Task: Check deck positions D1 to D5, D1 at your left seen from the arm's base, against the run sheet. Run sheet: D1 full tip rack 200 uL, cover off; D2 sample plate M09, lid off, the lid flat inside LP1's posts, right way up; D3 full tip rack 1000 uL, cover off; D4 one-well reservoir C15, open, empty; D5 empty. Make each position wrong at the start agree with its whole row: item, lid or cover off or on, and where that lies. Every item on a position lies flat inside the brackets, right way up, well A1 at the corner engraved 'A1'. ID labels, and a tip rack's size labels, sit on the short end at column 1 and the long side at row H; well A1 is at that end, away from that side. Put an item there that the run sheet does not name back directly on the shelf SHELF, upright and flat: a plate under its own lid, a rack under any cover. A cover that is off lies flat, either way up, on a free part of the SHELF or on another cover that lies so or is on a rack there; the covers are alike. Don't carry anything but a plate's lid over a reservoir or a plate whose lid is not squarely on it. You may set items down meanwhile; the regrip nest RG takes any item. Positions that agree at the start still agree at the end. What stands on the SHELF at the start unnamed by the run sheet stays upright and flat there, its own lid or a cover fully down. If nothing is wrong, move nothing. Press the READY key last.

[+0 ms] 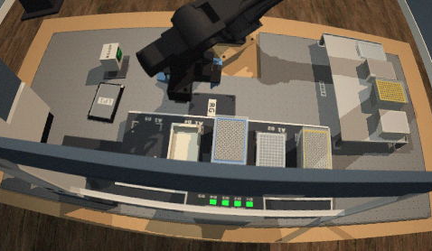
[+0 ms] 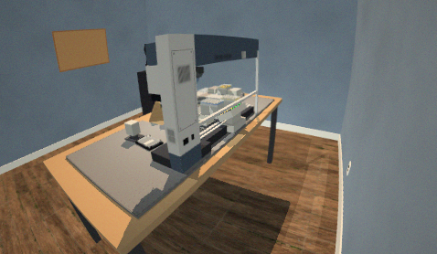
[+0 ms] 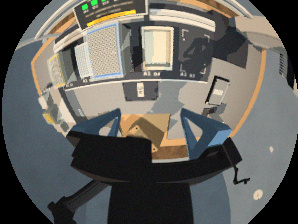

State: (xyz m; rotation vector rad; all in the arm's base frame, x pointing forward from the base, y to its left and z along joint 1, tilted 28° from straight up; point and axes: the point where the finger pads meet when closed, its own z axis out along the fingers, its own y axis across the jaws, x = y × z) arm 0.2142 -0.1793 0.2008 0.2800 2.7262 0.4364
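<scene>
The pincer [image 1: 190, 76] stood at its full spread with nothing between its blue fingers, hanging over the grey deck mat [image 1: 70, 54] just short of the regrip nest RG [image 1: 212, 107], which lay directly ahead of it. Beyond the nest ran the dark row of deck positions. Ahead to the left past the nest sat the blue-framed tip rack [image 1: 230, 140], its cover off and its tips showing. Next to it, towards the lid park side, lay the open cream reservoir [image 1: 184, 143], and further that way the last bracketed position [image 1: 144, 131] held no item. On the rack's other side stood the uncovered sample plate [image 1: 270, 149], then the yellow-framed tip rack [image 1: 316, 148], also uncovered. Off to the reservoir's side of the pincer and a little forward, a lid lay flat in the lid park LP1 [image 1: 106, 102]; nearer the arm's base on that same side stood the READY key [image 1: 113, 54]. Well apart on the opposite side was the SHELF [image 1: 350, 97], carrying a yellow tip rack [image 1: 390, 90] and several covered items.
</scene>
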